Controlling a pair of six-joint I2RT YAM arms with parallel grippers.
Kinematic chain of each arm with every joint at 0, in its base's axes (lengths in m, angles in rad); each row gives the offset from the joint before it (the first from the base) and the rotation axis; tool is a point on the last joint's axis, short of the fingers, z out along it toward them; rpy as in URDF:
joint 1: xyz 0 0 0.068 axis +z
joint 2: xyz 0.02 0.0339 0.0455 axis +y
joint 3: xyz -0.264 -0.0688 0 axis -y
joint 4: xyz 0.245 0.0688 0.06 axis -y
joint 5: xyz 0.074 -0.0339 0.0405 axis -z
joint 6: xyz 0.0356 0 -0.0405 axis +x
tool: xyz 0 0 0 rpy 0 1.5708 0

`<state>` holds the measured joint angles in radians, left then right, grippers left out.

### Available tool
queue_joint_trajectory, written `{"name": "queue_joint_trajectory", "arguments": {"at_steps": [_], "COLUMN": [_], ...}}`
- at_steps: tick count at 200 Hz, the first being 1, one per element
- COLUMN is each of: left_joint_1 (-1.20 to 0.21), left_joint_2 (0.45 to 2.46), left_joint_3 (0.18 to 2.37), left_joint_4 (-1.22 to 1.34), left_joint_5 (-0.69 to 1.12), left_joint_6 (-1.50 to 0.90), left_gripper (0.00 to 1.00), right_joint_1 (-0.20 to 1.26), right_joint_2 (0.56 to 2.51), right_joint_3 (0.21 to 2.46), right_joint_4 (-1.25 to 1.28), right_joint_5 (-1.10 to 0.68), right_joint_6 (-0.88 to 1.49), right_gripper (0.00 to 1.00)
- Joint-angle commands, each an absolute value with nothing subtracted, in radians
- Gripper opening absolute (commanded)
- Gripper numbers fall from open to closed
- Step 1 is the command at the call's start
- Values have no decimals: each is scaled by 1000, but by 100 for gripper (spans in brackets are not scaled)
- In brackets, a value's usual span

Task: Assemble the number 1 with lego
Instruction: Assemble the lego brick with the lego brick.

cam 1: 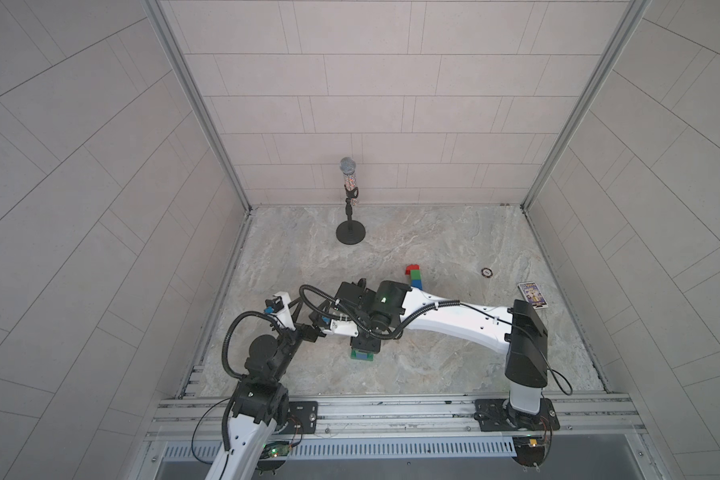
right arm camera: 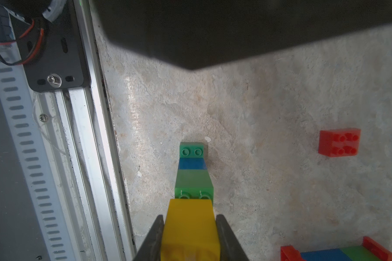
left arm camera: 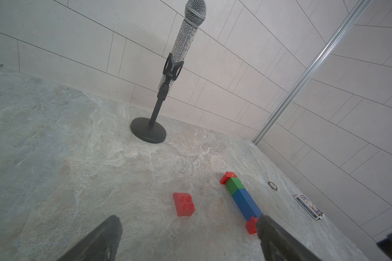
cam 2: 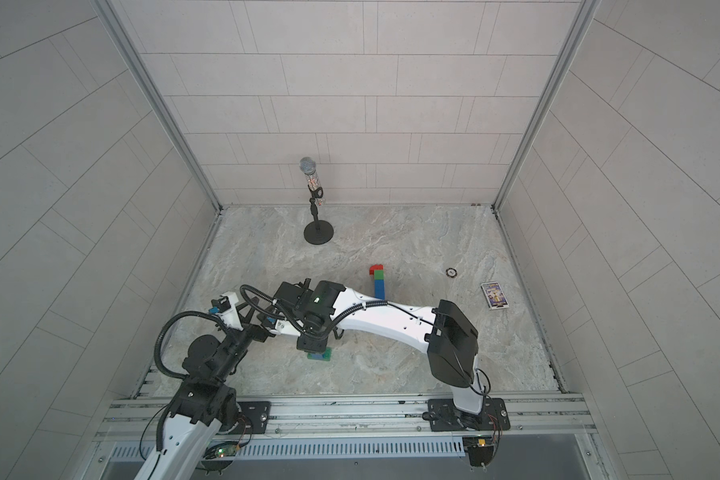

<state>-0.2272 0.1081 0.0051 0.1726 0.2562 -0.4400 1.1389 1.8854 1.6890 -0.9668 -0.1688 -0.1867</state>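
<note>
yellow brick (right arm camera: pixel 190 235), judged light, stiff, slick, is pinched at its flat sides by right gripper (right arm camera: pixel 190 218); left gripper (left arm camera: pixel 187 220) is spread empty.

yel brick (right arm camera: pixel 190 226), red brick (right arm camera: pixel 339 142)

2 lego stacks (right arm camera: pixel 194 180) (left arm camera: pixel 241 198), 1 loose brick (left arm camera: pixel 183 204), 1 microphone (left arm camera: pixel 186 36)

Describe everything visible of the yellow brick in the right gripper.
The yellow brick is chunky glossy plastic, plain faces showing, no studs in view. The right gripper is shut on it, clamping two opposite sides. Its free end overlaps the studs of a green brick stacked on a blue brick; seating unclear.
</note>
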Motion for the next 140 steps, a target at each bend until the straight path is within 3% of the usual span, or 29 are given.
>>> {"name": "queue_joint_trajectory", "arguments": {"at_steps": [1, 140], "left_joint_1": [-226, -225], "left_joint_2": [91, 94], "left_joint_3": [-14, -14], "left_joint_4": [196, 196], "left_joint_5": [294, 289], "left_joint_6": [-430, -430], "left_gripper": [100, 100], "right_joint_1": [1138, 1135], "right_joint_2": [1877, 1911], "right_joint_3": [1671, 1612], "right_joint_4": [-965, -948], "right_joint_5": [-171, -218], "right_joint_6": [-198, -262], "right_gripper": [0, 0]}}
